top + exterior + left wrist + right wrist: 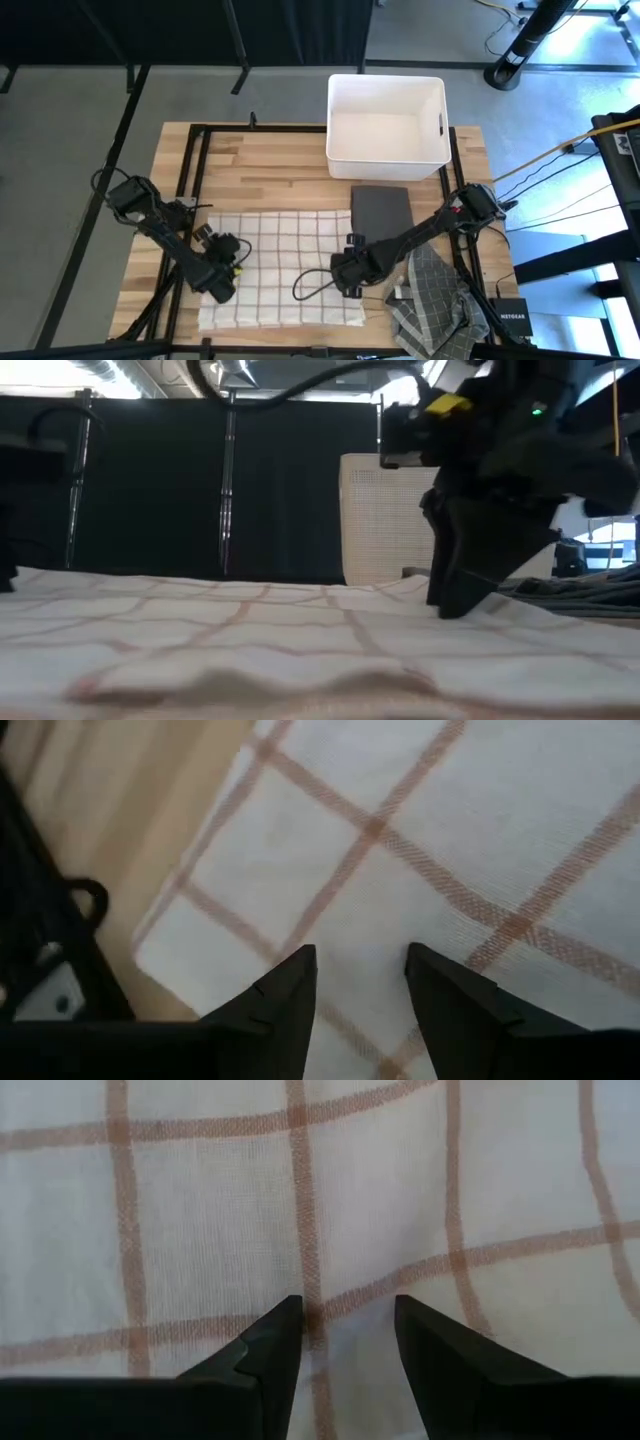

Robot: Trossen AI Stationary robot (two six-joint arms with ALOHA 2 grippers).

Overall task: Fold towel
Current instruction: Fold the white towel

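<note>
Overhead view: even, moderately bright light on the tabletop point(270, 165); the floor beyond it is dim, and daylight falls on the floor at the upper right. The white bin point(386, 125) is the brightest surface, without strong glare. Shadows under both arms are soft and short. Low view: the checked towel point(250, 630) in the foreground is out of focus, most strongly at the lower edge; a dark curtain point(150, 470) fills the background, with bright ceiling lights above. Wrist views: the cloth is softly blurred and evenly lit; the dark tool fingers point(265, 1355) show no highlights.
</note>
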